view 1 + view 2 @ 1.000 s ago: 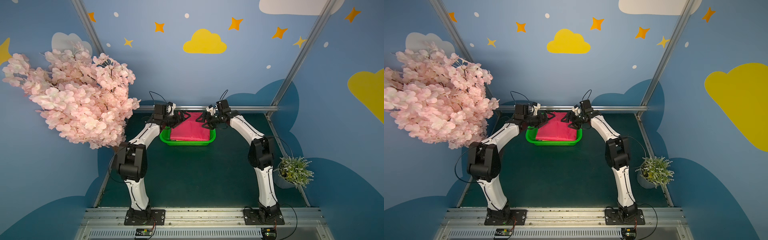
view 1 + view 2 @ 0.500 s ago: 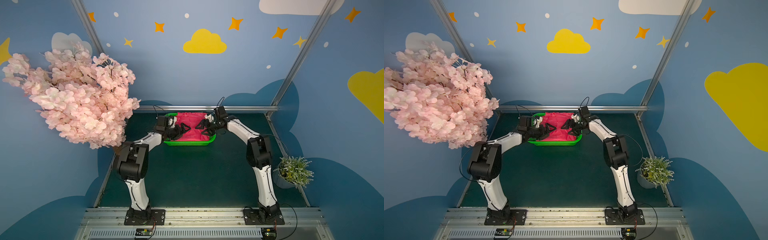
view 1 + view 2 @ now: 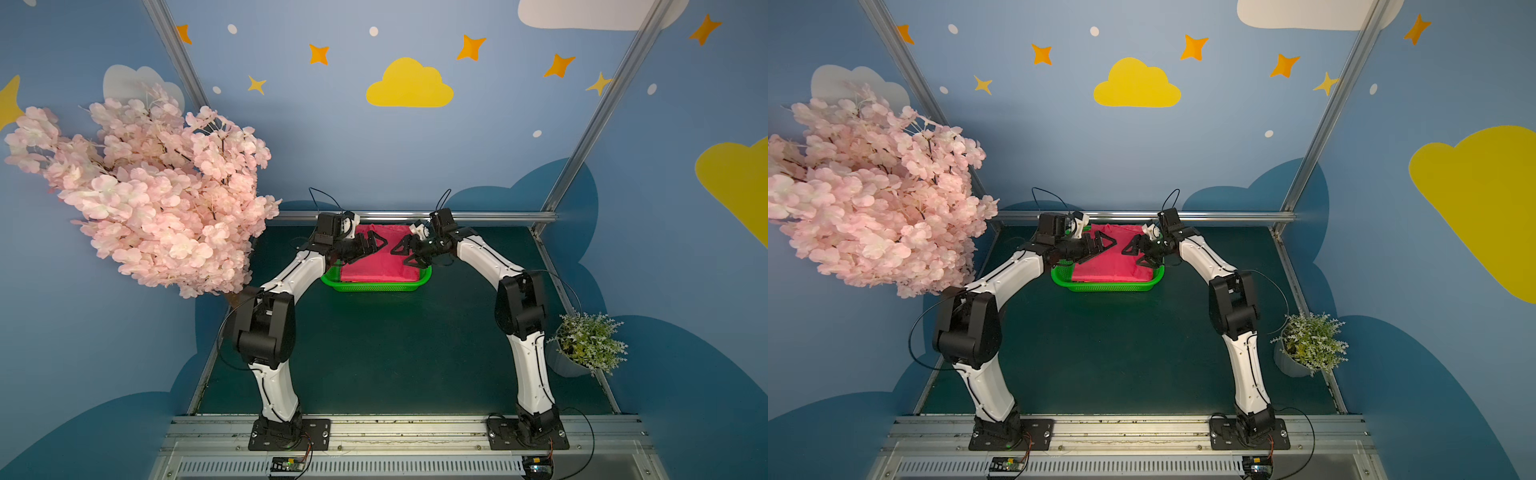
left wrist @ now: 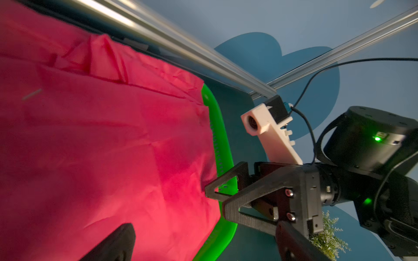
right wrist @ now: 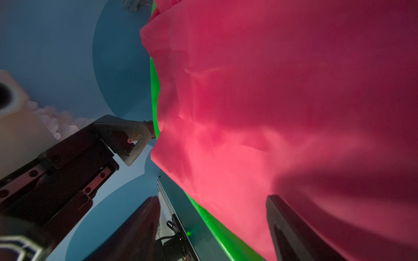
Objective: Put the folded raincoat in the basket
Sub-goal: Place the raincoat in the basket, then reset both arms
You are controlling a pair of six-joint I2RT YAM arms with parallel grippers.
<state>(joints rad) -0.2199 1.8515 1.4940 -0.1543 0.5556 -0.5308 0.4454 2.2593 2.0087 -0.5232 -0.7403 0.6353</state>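
Both arms lifted back off basket [image 3: 374, 286] vs 0.5 s ago; raincoat [image 3: 380, 266] left behind, lying flatter. Left tool [image 3: 370, 248] wide open, empty. Right tool [image 3: 405, 254] jaws apart, empty too. Likely release done: opened to drop cloth, raised to clear rim. Raincoat sits inside basket at far end of worktop [image 3: 395, 345], just below and between 2 tools, apparently clear of both.
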